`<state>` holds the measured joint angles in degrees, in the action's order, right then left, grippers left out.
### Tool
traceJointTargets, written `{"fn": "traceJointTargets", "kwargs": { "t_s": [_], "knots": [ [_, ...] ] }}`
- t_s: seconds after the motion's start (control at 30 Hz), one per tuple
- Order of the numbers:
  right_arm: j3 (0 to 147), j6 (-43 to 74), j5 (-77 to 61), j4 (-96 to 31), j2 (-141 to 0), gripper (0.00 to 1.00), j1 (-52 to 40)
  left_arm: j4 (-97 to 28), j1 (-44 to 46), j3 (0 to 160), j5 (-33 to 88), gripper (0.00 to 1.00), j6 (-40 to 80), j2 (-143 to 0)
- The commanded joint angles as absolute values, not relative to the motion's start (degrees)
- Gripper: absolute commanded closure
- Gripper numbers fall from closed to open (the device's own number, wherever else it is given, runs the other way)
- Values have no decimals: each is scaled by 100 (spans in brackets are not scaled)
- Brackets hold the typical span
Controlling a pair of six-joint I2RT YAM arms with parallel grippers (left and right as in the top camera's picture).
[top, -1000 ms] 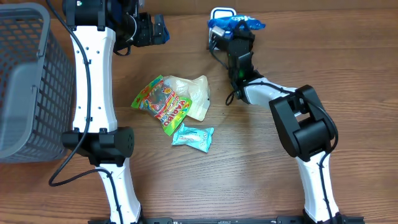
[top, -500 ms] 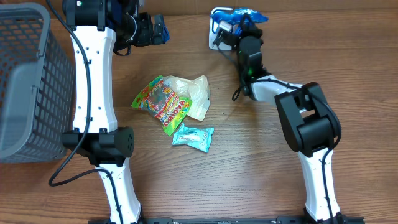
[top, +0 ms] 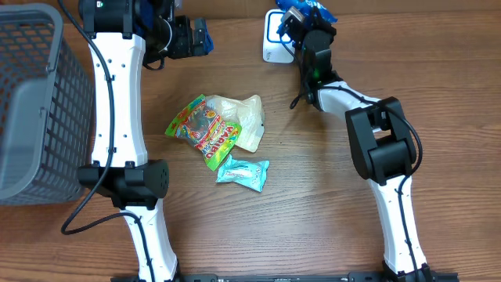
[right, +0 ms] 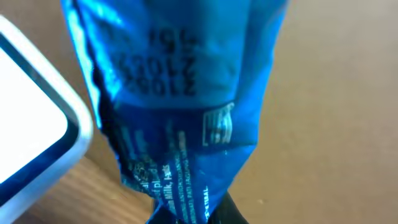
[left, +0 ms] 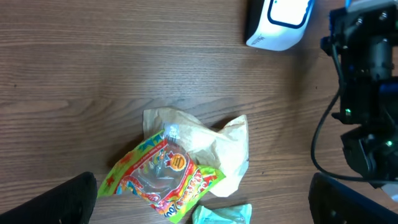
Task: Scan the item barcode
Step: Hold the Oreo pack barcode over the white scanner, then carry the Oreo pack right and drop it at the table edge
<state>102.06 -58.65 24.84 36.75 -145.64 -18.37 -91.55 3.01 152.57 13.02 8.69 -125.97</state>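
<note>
Noting left tool far left, spread wide, holding nothing. Farther right, scanner on table. Right tool clamped tight on blue packet, at scanner's far-right edge; barcode not made out. Advised: turn printed face squarely toward scanner, hold steady, keep film flat.

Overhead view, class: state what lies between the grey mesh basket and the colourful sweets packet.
In the overhead view, the left arm's white link stands between the grey mesh basket and the colourful sweets packet.
</note>
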Motion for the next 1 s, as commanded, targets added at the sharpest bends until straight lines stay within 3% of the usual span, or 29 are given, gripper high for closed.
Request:
{"fn": "traceJointTargets", "kwargs": {
  "t_s": [0.0,0.13,0.3,0.47,0.6,0.73,0.83,0.97],
  "knots": [
    [10514,-5935,2545,3614,-14543,96,-1831,-9146,340,15235,1293,0,923,-12438],
    [10512,-6379,2491,3055,-14545,96,-1837,-9146,340,15235,1293,0,923,-12438],
    [10512,-7059,2849,3223,-14545,96,-2023,-9146,340,15235,1293,0,923,-12438],
    [10512,-7150,3096,3489,-14545,96,-2132,-9146,340,15235,1291,0,923,-12438],
    [10512,-7113,4152,3970,-14486,96,-2425,-9146,340,15235,1291,0,923,-12438],
    [10512,-6394,4672,3955,-14086,96,-2799,-9146,340,15235,1291,0,923,-12438],
    [10512,-6040,5400,3487,-13679,96,-3020,-9146,342,15235,1291,0,923,-12438],
    [10512,-4150,5900,580,-12672,97,-3385,-9146,340,15235,1291,0,923,-12438]
  ]
}}
